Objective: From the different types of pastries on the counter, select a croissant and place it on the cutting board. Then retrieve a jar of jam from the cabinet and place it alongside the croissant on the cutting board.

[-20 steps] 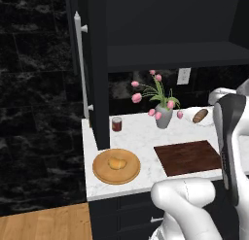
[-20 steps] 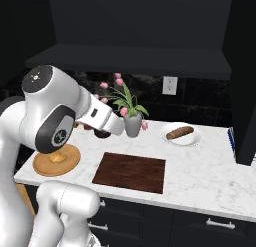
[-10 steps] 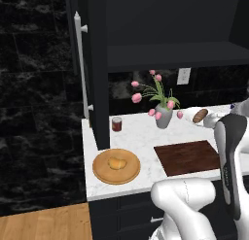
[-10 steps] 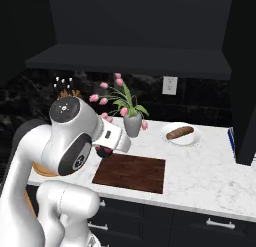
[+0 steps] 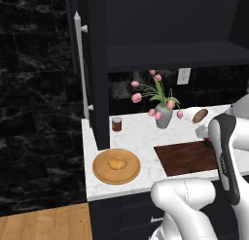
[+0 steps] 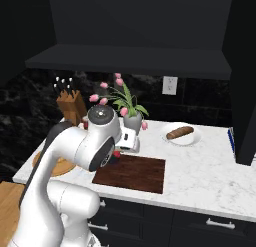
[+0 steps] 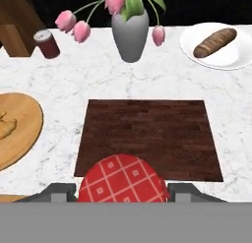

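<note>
So the end effector (image 7: 123, 197) is clamped on a round thing with a red-and-white checked top (image 7: 122, 180), looks like the jam jar, hovering just past the flat dark brown wooden cutting board (image 7: 149, 137)'s near edge. Thing is, the lumpy golden croissant (image 5: 116, 162) sits on the round light-wood plate (image 5: 102, 172) at the white marble counter (image 7: 103, 75)'s left end. I'd lower the jar straight down toward one side of the board, keeping space free beside it for the croissant.
</note>
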